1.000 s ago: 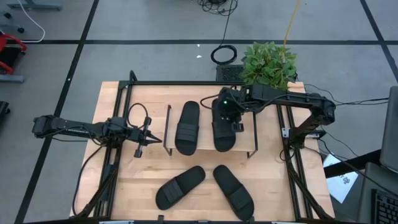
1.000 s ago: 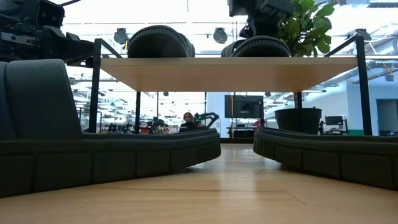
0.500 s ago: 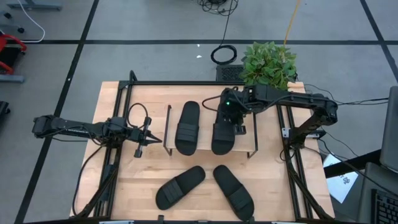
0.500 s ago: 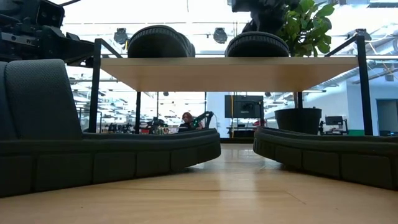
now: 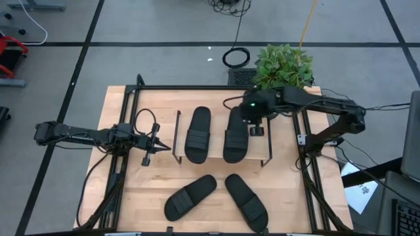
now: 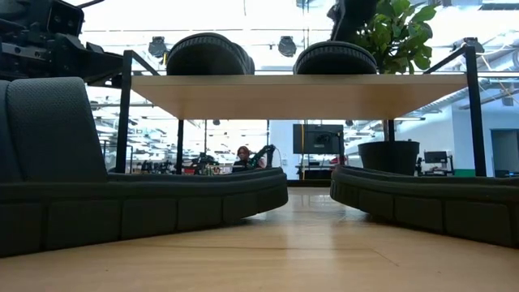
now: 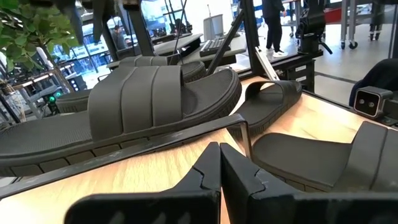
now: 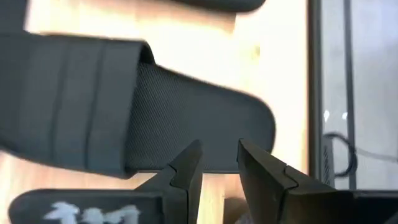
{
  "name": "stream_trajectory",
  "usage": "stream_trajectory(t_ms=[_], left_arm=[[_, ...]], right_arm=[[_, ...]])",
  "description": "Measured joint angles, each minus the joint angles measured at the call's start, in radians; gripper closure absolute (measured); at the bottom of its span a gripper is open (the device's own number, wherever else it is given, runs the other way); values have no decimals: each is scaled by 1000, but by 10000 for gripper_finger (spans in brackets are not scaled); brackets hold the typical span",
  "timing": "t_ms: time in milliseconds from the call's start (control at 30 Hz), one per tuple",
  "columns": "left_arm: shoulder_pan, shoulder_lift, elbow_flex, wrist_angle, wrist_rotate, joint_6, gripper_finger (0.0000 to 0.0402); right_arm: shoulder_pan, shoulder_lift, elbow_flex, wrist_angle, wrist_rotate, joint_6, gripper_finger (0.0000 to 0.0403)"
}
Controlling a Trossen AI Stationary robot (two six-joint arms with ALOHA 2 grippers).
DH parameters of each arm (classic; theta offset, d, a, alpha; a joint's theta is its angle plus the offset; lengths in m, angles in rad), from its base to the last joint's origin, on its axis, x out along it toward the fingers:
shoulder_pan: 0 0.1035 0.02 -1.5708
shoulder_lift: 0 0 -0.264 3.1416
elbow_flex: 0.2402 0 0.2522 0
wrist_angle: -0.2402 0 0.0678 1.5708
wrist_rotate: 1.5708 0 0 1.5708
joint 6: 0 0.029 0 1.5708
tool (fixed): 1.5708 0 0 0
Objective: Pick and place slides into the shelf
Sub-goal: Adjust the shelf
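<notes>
Your right tool (image 5: 254,126), fingers slightly parted and empty, hovers over the matte black slide sandal (image 5: 236,135), which lies lengthwise front-to-back on the light-wood shelf (image 5: 256,148).

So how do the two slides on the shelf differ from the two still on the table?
The shelf pair lies side by side and roughly parallel on the shelf; the table pair lies on the tabletop in front, splayed apart in a V. The right gripper, slightly open and empty, hovers beside the shelf pair; no gripper is near the table pair. All four are matching black ribbed slides, strap up.
</notes>
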Motion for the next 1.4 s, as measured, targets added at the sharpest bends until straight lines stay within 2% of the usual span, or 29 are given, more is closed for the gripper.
stream_trajectory(t_ms=[100,167,300,533,700,900,1067,1400], left_arm=[[0,0,0,4,0,1,396],[0,0,0,12,0,1,396],[0,0,0,22,0,5,396],[0,0,0,31,0,5,396],[0,0,0,30,-13,2,396],[0,0,0,0,-83,-7,396],[0,0,0,-6,-85,-8,396],[0,0,0,-6,-86,-19,396]], right_arm=[[18,-72,0,33,-67,-3,323],[38,-119,1,55,-120,4,344],[119,-195,1,70,-129,27,395],[321,-274,-57,82,-122,113,401],[457,-320,-187,85,1,254,402],[587,-356,-372,138,27,451,402],[665,-354,-457,182,28,564,403],[755,-351,-499,180,30,720,403]])
